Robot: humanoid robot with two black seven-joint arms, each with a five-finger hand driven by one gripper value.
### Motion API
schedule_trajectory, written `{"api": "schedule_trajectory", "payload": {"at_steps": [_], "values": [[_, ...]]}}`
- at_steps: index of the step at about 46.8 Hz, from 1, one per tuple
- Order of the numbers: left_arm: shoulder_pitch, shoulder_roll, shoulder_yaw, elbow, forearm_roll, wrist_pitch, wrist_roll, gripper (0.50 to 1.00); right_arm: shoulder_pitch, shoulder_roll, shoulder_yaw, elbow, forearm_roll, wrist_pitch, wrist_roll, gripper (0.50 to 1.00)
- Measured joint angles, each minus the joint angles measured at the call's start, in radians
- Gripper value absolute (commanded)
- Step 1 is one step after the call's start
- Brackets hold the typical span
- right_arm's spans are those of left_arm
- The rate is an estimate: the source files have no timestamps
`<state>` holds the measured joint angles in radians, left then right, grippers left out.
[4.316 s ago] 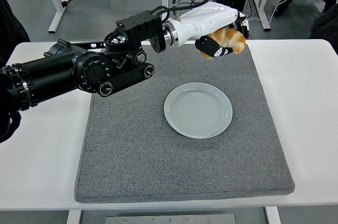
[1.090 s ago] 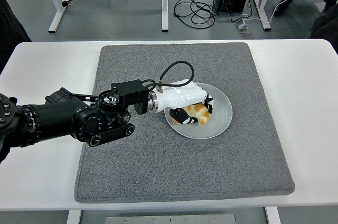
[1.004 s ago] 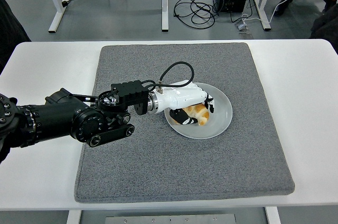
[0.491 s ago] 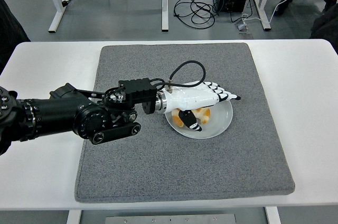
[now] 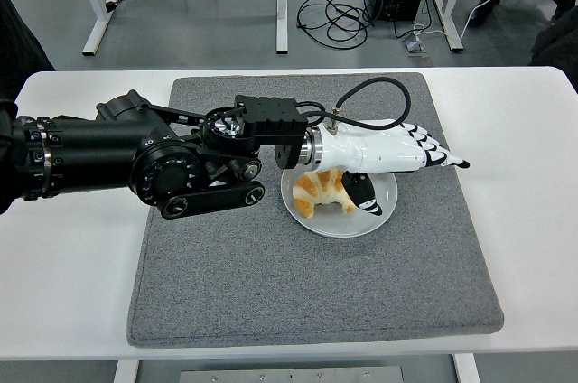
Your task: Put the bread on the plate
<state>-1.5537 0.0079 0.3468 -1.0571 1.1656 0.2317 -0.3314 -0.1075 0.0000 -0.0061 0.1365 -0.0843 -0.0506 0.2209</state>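
Our left hand hovers over the plate, fingers flat and holding nothing; the bread lies on the plate, at its left side; we judge placing done; next we lift clear without nudging it.

White bench carrying a grey felt mat. At the mat's centre, a pale round plate holds a golden croissant, lying on the plate's left half. The left arm enters from the left edge; its white robot hand extends flat above the plate's far side, fingers straight and pointing right, thumb angled down just beside the croissant's right end. The croissant lies free of the grasp. Cables lie on the floor beyond the bench.
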Motion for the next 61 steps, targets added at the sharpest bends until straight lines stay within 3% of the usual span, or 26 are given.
{"api": "schedule_trajectory", "payload": {"at_steps": [12,29,37,47,52,61], "values": [[0.018,0.014,-0.027,0.033,-0.118,-0.006,-0.003,0.974,0.000,0.000,0.000,0.000,0.000,0.000,0.000,1.000],[0.079,0.006,-0.141,0.339,-0.646,-0.047,-0.021,0.972,0.000,0.000,0.000,0.000,0.000,0.000,0.000,1.000],[0.168,0.005,-0.324,0.521,-0.830,-0.140,-0.021,0.972,0.000,0.000,0.000,0.000,0.000,0.000,0.000,1.000],[0.228,-0.008,-0.562,0.770,-0.961,-0.345,-0.011,0.971,0.000,0.000,0.000,0.000,0.000,0.000,0.000,1.000],[0.263,-0.008,-0.604,0.812,-0.997,-0.409,-0.008,0.971,0.000,0.000,0.000,0.000,0.000,0.000,0.000,1.000],[0.334,-0.008,-0.688,0.817,-1.129,-0.443,-0.009,0.971,0.000,0.000,0.000,0.007,0.000,0.000,0.000,1.000]]}}
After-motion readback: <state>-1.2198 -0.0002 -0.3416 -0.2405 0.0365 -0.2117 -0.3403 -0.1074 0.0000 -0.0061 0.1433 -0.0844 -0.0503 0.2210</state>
